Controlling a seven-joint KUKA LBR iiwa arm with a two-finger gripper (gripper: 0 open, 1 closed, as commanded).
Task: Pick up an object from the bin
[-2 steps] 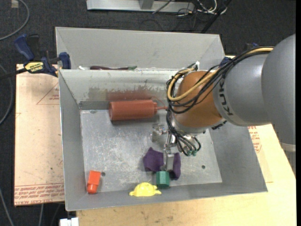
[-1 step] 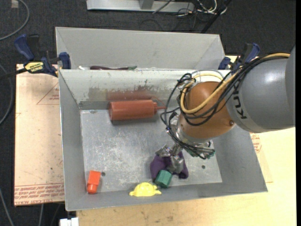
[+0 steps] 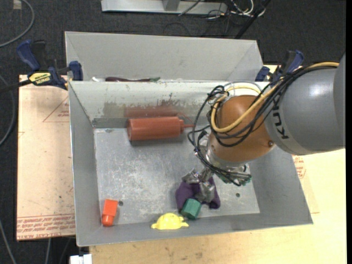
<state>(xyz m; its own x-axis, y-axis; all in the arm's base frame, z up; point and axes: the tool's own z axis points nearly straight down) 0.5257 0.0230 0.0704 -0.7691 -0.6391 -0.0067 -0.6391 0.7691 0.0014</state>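
Purple lump [image 3: 183, 196] beneath jaws, long axis left-right, green block [image 3: 191, 208] touching.

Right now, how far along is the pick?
Done: the hand is low in the bin, toward its right, over the purple thing beside the teal block. In hand: no grip I can confirm from here. Left: grasp and lift out; the red-brown cylinder, orange piece and yellow piece lie apart from it.
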